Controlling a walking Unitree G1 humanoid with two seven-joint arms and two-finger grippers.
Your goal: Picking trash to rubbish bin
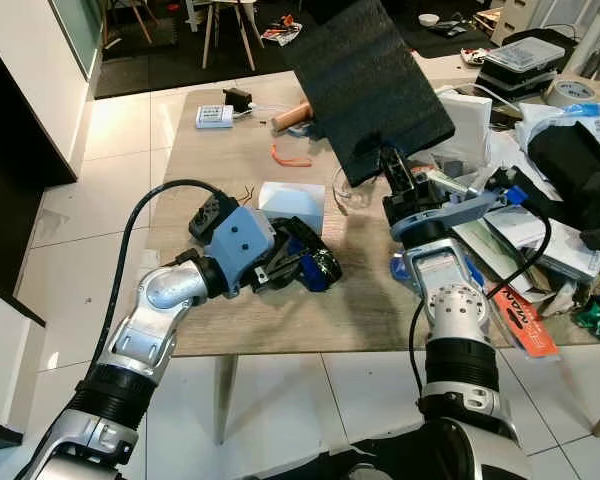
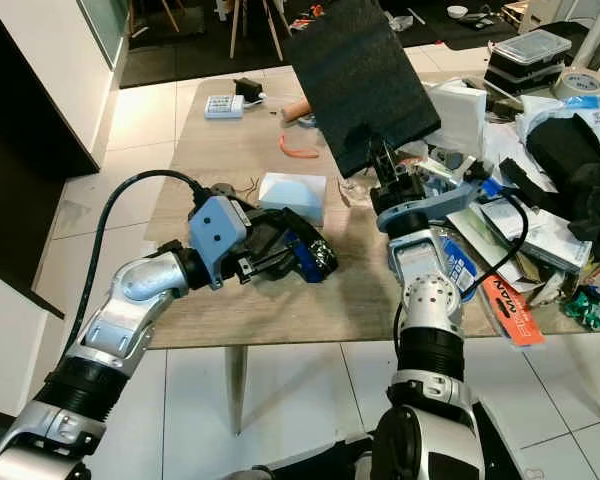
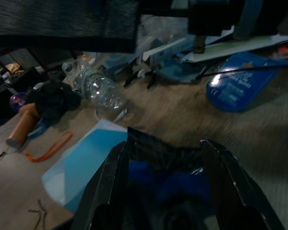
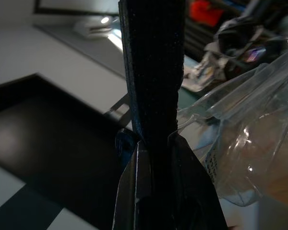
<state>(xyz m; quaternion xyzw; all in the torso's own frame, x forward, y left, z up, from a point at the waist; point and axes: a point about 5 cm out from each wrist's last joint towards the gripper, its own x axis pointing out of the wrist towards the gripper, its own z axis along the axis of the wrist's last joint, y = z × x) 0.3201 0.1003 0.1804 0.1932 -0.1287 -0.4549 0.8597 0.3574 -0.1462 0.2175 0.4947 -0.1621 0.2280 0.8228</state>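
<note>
Head view, right fingers (image 4: 156, 143) pinching foam sheet (image 1: 365, 80)

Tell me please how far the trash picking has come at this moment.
Nothing looks binned yet, and I see no rubbish bin. In hand: the right gripper is shut on a black foam sheet lifted above the table; the left gripper is closed around a shiny dark blue wrapper above the table too. Left: carrying both away, then the clear plastic bottle, orange cord and clutter at the table's right.
</note>
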